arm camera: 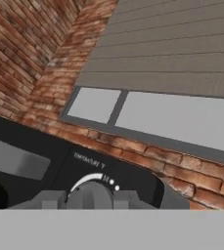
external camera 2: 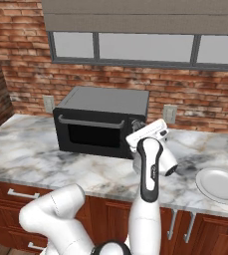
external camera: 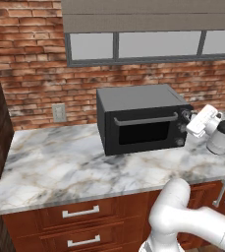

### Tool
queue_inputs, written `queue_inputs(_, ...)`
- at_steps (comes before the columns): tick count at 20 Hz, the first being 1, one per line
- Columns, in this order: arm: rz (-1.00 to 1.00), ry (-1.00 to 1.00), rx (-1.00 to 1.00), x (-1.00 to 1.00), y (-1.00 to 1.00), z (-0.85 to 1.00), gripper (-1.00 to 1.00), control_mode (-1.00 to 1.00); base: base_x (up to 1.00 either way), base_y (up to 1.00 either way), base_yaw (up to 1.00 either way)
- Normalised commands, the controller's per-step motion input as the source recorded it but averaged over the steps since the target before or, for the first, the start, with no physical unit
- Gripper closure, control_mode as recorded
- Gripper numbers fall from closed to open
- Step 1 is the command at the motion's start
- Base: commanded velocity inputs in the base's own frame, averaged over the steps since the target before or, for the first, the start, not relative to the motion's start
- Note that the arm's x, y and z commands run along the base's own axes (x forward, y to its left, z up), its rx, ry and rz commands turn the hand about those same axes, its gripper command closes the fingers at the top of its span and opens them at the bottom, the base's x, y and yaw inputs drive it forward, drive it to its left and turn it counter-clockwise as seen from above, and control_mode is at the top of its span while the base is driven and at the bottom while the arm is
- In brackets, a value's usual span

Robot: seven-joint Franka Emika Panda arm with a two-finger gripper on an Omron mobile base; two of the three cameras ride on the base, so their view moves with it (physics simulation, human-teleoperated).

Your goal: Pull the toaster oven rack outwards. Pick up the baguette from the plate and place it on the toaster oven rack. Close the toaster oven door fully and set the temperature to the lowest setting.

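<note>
Gripping the toaster oven point(external camera: 138, 118) top knob point(arm camera: 90, 195), the tool point(arm camera: 90, 199) sits under blurred "TEMPERATURE" lettering.

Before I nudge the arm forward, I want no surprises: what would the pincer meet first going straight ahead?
Most likely the top knob of the toaster oven: in the hand view it sits between the fingertips of the pincer, probably touching already, though depth is unclear.

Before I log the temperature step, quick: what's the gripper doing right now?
Gripper: closed around the top knob on the toaster oven; the door is shut.
</note>
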Motion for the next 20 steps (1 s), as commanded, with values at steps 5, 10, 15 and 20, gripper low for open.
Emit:
queue_inputs(5, 0.14, -0.17, -0.35, 0.00, 0.00, 0.04, 1.00, -1.00, 0.00, 0.00, 0.00)
queue_inputs(10, 0.15, -0.20, -0.39, 0.00, 0.00, 0.04, 1.00, -1.00, 0.00, 0.00, 0.00)
queue_inputs(15, 0.15, -0.13, -0.38, 0.03, 0.00, 0.00, 1.00, -1.00, 0.00, 0.00, 0.00)
queue_inputs(20, 0.17, -0.11, -0.37, 0.08, 0.00, 0.00, 1.00, -1.00, 0.00, 0.00, 0.00)
